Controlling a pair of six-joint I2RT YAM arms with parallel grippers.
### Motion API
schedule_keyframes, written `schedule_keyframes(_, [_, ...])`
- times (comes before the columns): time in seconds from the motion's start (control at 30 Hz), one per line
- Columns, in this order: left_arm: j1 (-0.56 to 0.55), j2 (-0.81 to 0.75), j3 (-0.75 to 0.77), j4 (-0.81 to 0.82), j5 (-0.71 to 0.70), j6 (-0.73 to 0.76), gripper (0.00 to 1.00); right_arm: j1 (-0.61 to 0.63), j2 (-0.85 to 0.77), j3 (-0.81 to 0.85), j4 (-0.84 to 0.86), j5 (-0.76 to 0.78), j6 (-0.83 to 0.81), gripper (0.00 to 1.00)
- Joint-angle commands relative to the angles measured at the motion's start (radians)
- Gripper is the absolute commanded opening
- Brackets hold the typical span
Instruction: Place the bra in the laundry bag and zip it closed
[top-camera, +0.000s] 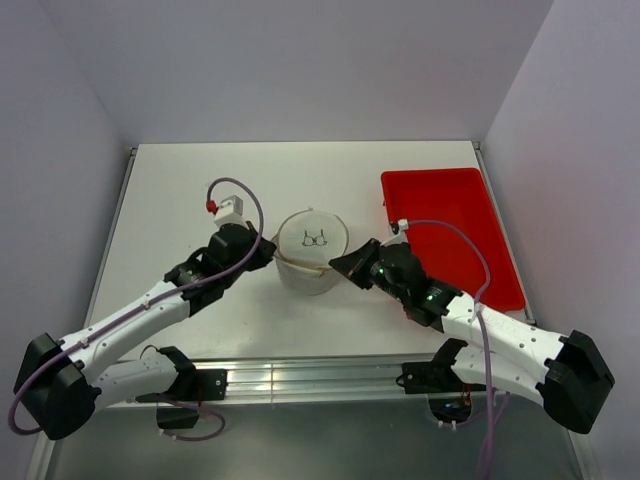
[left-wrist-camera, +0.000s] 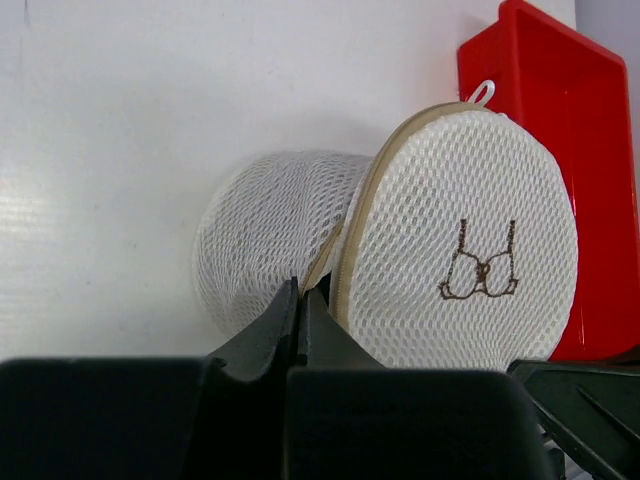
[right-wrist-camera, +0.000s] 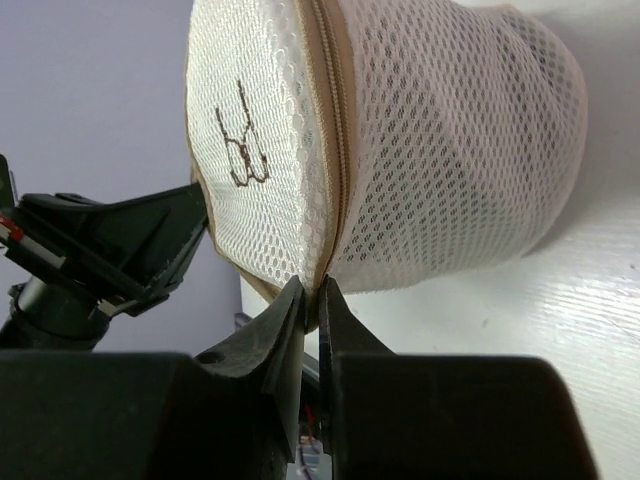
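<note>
Since no loose bra is being seen outside the bag, loading is being judged done. The laundry bag (top-camera: 312, 255) is sitting mid-surface (top-camera: 180, 200). Its zip seam is being pinched by the right gripper (right-wrist-camera: 312, 300). The jaws of the left gripper (left-wrist-camera: 300, 300) are pressed together at the seam. Zip closure is being left unconfirmed.

The left arm (top-camera: 130, 320) stretches forward and to the right, wrist low, jaws pressed fully together. The right arm (top-camera: 500, 335) angles forward and left — its jaws pinched to a narrow slit, facing the left's.
</note>
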Motion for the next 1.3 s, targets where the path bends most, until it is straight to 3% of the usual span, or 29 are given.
schedule_keyframes(0.0, [0.036, 0.026, 0.076, -0.059, -0.021, 0.12, 0.0, -0.009, 0.012, 0.048, -0.071, 0.037, -0.041, 0.0])
schedule_keyframes(0.03, [0.034, 0.031, 0.077, -0.019, 0.002, 0.151, 0.03, -0.007, 0.021, 0.053, -0.071, 0.034, -0.038, 0.0])
schedule_keyframes(0.07, [0.033, 0.028, 0.071, 0.002, 0.02, 0.16, 0.16, -0.007, 0.038, 0.056, -0.061, 0.031, -0.035, 0.0])
schedule_keyframes(0.17, [0.03, 0.002, 0.045, 0.048, 0.062, 0.188, 0.37, -0.007, 0.058, 0.06, -0.049, 0.029, -0.017, 0.0])
schedule_keyframes(0.3, [0.021, -0.042, 0.022, 0.061, 0.066, 0.225, 0.53, -0.007, 0.068, 0.071, -0.05, 0.046, -0.003, 0.0])
schedule_keyframes(0.4, [-0.005, -0.087, 0.01, 0.065, 0.065, 0.251, 0.54, -0.006, 0.082, 0.082, -0.058, 0.052, 0.0, 0.0])
schedule_keyframes(0.5, [-0.114, -0.113, 0.005, 0.101, 0.073, 0.287, 0.53, -0.006, 0.088, 0.088, -0.064, 0.057, 0.002, 0.0])
schedule_keyframes(0.63, [-0.326, -0.064, 0.002, 0.147, 0.039, 0.294, 0.49, -0.006, 0.093, 0.094, -0.07, 0.061, 0.002, 0.0])
schedule_keyframes(0.83, [-0.439, 0.048, -0.021, 0.286, 0.111, 0.251, 0.41, -0.006, 0.102, 0.119, -0.104, 0.057, -0.012, 0.0])
schedule_keyframes(1.03, [-0.486, 0.166, 0.008, 0.318, 0.103, 0.239, 0.39, -0.006, 0.101, 0.134, -0.117, 0.057, -0.018, 0.0])
schedule_keyframes(1.27, [-0.486, 0.177, 0.013, 0.306, 0.042, 0.222, 0.42, -0.006, 0.098, 0.145, -0.139, 0.061, -0.023, 0.0])
